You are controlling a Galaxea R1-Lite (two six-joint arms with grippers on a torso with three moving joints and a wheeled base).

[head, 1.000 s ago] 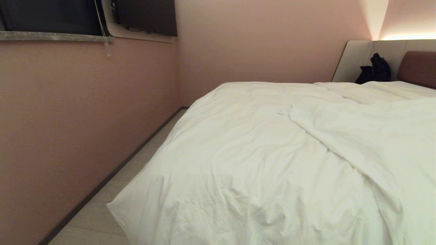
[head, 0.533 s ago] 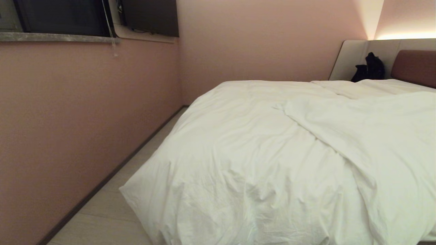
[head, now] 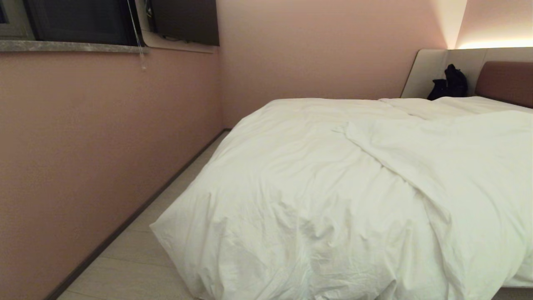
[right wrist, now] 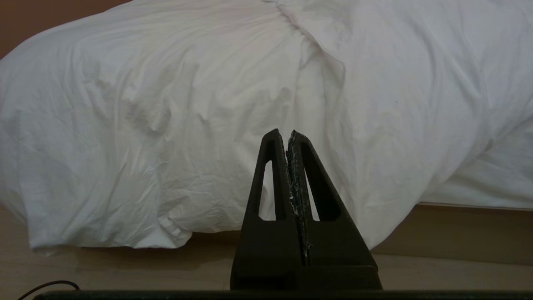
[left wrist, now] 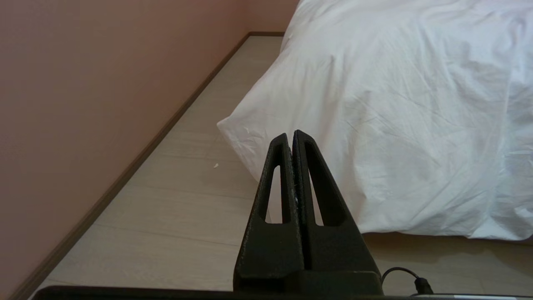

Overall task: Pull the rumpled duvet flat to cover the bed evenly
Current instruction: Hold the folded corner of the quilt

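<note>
The puffy white duvet [head: 316, 187] lies rumpled over the bed, with one flap folded diagonally across its right half [head: 449, 158]. Its near corner hangs over the foot of the bed to the floor [left wrist: 250, 137]. The brown headboard [head: 504, 83] shows at the far right. Neither arm appears in the head view. My left gripper [left wrist: 290, 135] is shut and empty, held low over the floor short of the duvet's left corner. Also shut and empty, my right gripper [right wrist: 284, 134] points at the duvet's hanging front [right wrist: 187, 137] without touching it.
A pink wall [head: 83, 166] runs along the left with a narrow strip of pale floor [head: 137, 258] between it and the bed. A dark window [head: 79, 21] sits high on the left. A black bag [head: 449, 83] leans against the grey headboard panel.
The whole head view has shifted: the bed now sits a little further away and more of the floor and the duvet's hanging front show. The duvet itself has not moved.
</note>
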